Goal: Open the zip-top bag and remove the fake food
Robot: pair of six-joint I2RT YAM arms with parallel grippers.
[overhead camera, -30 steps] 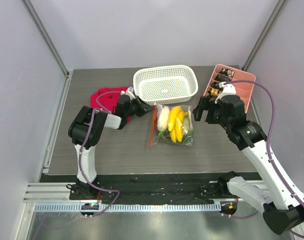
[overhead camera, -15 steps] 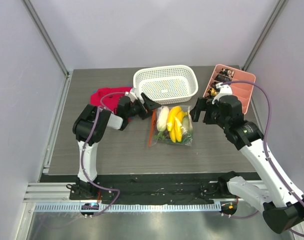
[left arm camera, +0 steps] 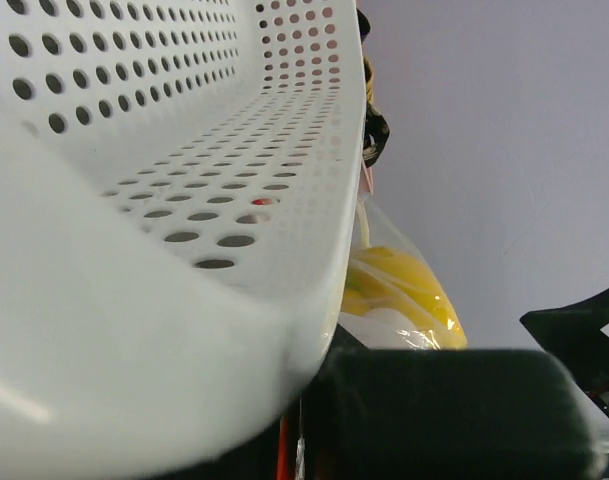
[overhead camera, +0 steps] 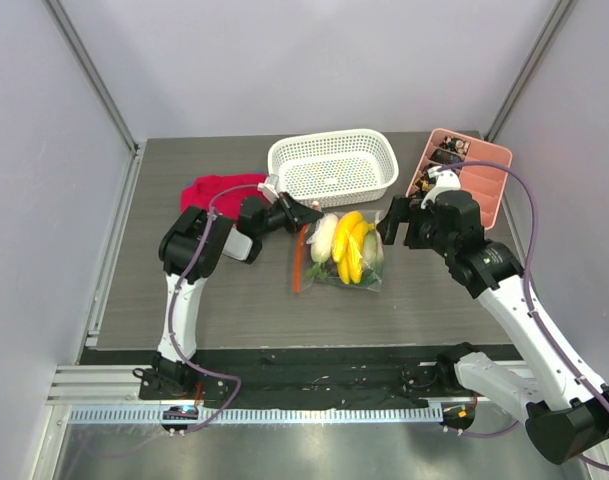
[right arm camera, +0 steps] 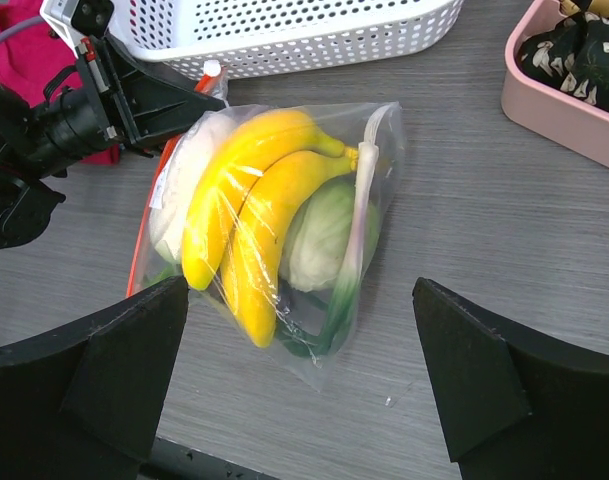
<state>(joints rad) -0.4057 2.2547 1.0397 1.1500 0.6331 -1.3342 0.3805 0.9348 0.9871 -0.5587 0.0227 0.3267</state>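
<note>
Dark grey table boards (overhead camera: 224,290) fill the booth, with pale walls (overhead camera: 314,60) all round; the white holey basket (overhead camera: 332,167) sits at 12 o'clock, the pink tray (overhead camera: 484,195) at 2 o'clock and a red cloth (overhead camera: 216,190) at 10 o'clock. The zip-top bag (overhead camera: 369,265) lies flat in the middle of the table, just below the basket; its orange-red zipper strip (overhead camera: 298,262) runs down the 9 o'clock edge, and I see no gap in it. The fake food (right arm camera: 249,210) is all inside: yellow bananas on top, a white piece (right arm camera: 179,190) at their 9 o'clock, a green round piece (right arm camera: 324,235) at their 3 o'clock.

A second ago the left gripper (overhead camera: 310,212) was pressed together, a bit off from the bag at its 10 o'clock; then it spread wide; now it has slid up to the bag's 11 o'clock corner, where the strip ends, and its fingers look close again. I cannot tell if they pinch the strip, the plastic or nothing. The right gripper (overhead camera: 399,232) has crept a little nearer the bag's 3 o'clock side; it is spread wide and holds nothing.

I think the left one is trying to grab the zipper end, the first step of opening. The bag is not open yet and no food is out; if the grab missed, it must spread and try again.
</note>
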